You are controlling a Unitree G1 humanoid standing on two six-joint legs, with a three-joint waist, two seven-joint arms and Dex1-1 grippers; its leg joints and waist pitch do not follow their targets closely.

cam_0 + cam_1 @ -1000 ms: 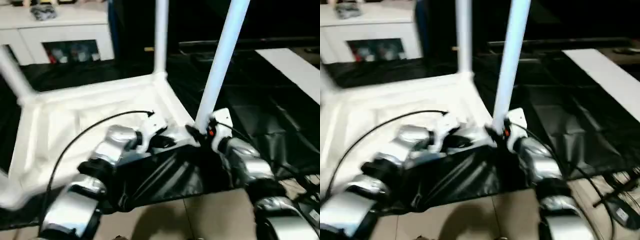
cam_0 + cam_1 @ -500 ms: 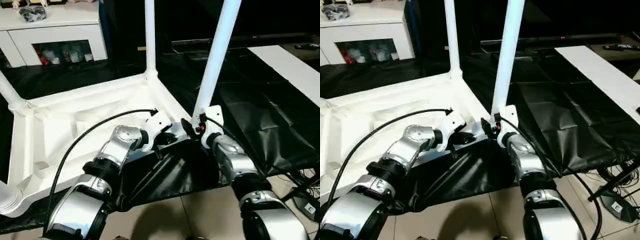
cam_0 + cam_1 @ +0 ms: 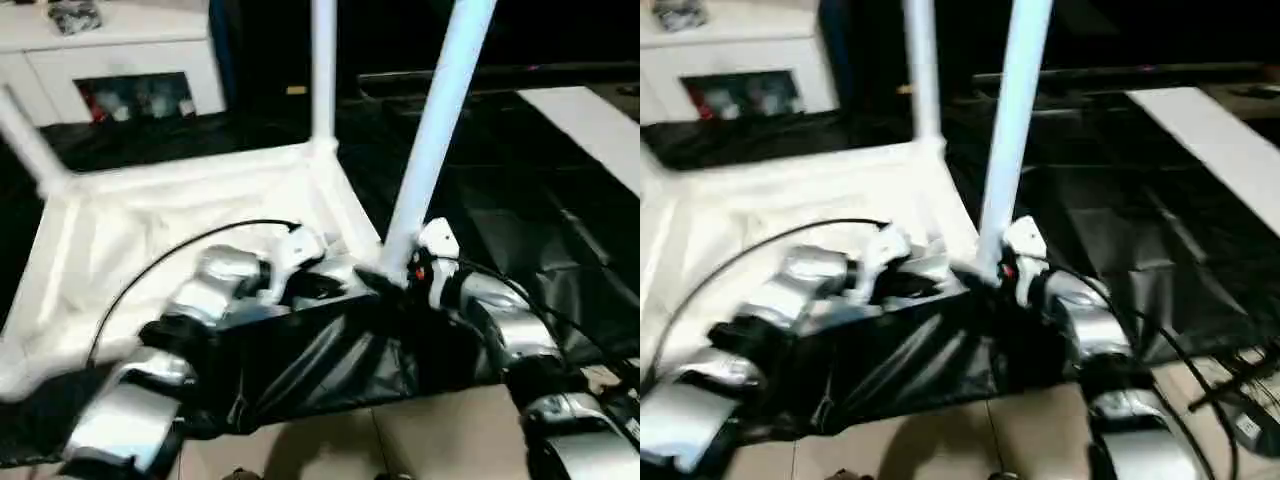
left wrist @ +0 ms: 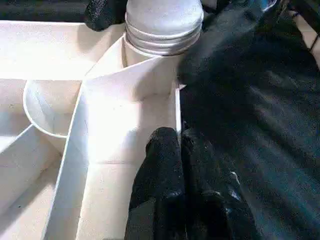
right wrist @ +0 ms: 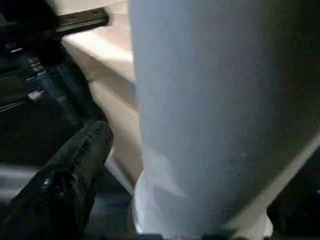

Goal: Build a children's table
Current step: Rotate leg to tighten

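Observation:
The white table top lies upside down on a black sheet, ribbed underside up. Legs stand in its far left, far right and near right corners. My left gripper is at the near rim beside the near right socket. In the left wrist view it is shut on the thin rim wall, just short of the leg's ridged collar. My right gripper straddles the base of the near right leg. One finger stands a little off the leg, so it is open.
The black sheet hangs over the near edge towards the tiled floor. A white cabinet with a glass door stands at the back left. A white panel lies at the right, with cables below it.
The head camera has shifted and tilted. Both grippers stay at the table top's near right corner, the left on the rim and the right at the leg's base.

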